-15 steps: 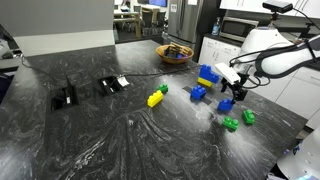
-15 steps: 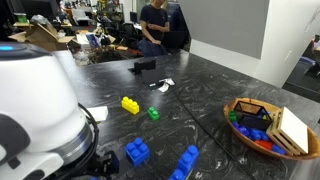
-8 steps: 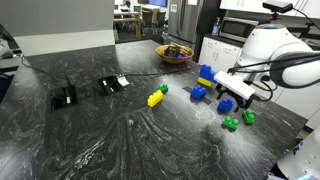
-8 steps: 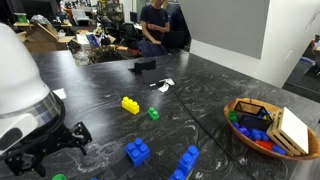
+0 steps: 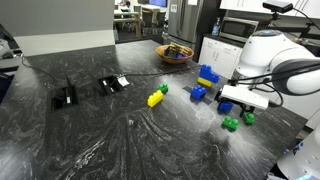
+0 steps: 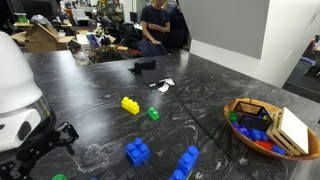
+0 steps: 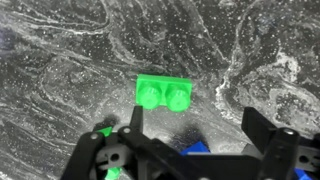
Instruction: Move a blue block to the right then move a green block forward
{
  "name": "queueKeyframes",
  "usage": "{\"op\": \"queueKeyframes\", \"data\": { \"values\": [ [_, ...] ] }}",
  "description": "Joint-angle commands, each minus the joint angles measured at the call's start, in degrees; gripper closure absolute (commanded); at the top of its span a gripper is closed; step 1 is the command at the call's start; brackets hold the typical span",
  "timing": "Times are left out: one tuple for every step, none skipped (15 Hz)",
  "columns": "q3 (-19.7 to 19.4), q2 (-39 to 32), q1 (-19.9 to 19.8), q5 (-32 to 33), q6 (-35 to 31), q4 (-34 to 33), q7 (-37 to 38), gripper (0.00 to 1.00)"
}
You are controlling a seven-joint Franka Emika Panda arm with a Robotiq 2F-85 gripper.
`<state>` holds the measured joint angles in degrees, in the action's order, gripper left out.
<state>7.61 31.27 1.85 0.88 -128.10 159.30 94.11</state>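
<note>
The slim blue block point(image 5: 226, 106) stands on the dark marble table point(image 5: 120, 130), just under my gripper point(image 5: 241, 106). In the wrist view it shows only as a blue corner point(image 7: 196, 148) low between the open jaws point(image 7: 197, 122). A low two-stud green block point(image 7: 163, 93) lies on the table just ahead of the jaws, untouched. In an exterior view two green bricks lie close together point(image 5: 231, 124) point(image 5: 248, 117); I cannot tell which is the one ahead of the jaws. The gripper is open and empty, and its black fingers also show in an exterior view point(image 6: 55, 142).
A squat blue brick point(image 5: 199, 93) and the blue-and-yellow stack point(image 5: 208, 74) lie behind the gripper. A yellow brick and a separate green brick lie mid-table. A wooden bowl of toys point(image 6: 262, 126) is near one edge. Black devices point(image 5: 64, 98) sit further off.
The arm has shifted and turned the gripper, which is still over the blue block. The open jaws now hang over the table near the green bricks. No block has visibly moved.
</note>
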Motion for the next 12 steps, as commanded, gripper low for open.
{"op": "queueKeyframes", "data": {
  "values": [
    [0.3,1.3,0.7,0.9,3.2,-0.1,-9.8,0.00],
    [0.4,1.5,0.9,1.1,3.2,-0.1,-12.6,0.00],
    [0.4,1.4,0.8,1.6,3.0,-0.1,-15.6,0.00],
    [0.2,1.4,0.8,1.8,3.1,-0.1,-18.7,0.00],
    [-0.2,1.4,0.8,2.0,3.1,-0.1,-22.0,0.00],
    [-0.6,1.1,0.7,2.0,3.0,-0.1,-25.6,0.00],
    [-1.0,0.8,0.6,2.0,2.6,-0.1,-29.2,0.00],
    [-1.5,0.3,0.1,2.3,2.0,-0.1,-32.9,0.00],
    [0.7,0.9,-0.8,0.5,2.3,-0.1,-27.7,0.00],
    [0.3,0.8,-1.0,0.6,2.3,-0.1,-30.3,0.00],
    [0.1,0.7,-1.1,0.6,2.3,-0.1,-31.6,0.00],
    [0.1,0.6,-1.1,0.6,2.3,-0.1,-32.1,0.00]
  ]
}}
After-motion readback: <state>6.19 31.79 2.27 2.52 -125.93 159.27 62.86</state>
